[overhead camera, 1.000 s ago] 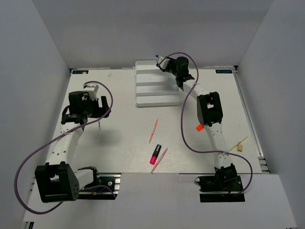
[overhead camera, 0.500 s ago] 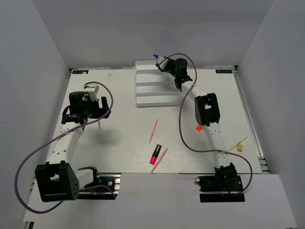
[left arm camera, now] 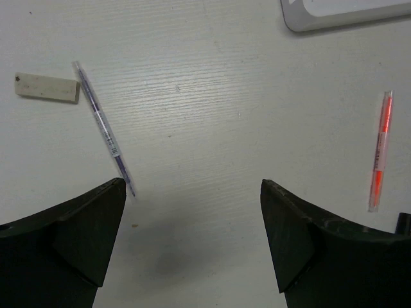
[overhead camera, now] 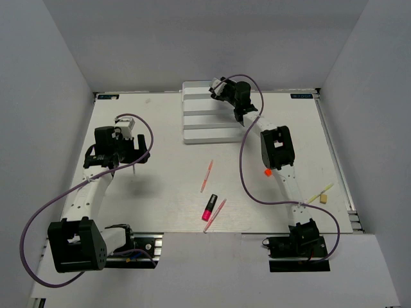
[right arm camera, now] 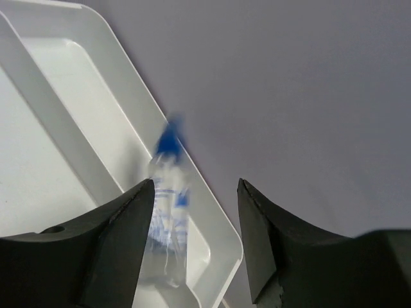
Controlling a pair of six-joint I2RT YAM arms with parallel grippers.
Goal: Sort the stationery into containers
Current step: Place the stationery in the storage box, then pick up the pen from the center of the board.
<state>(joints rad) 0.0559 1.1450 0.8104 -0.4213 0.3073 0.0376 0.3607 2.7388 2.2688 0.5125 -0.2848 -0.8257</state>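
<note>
Pink marker (overhead camera: 209, 206) beside stick (overhead camera: 216, 214), tray (overhead camera: 192, 136) beyond

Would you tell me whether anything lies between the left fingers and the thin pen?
Nothing visible does. The pen lies on bare table, its near end by one of the open left fingers; only an eraser sits beside its far end.

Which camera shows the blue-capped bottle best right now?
Right wrist: the blue-capped bottle shows nearly whole, though blurred, against the white tray, beyond the open right tool. Top external hides it behind that tool. Left wrist does not show it.
</note>
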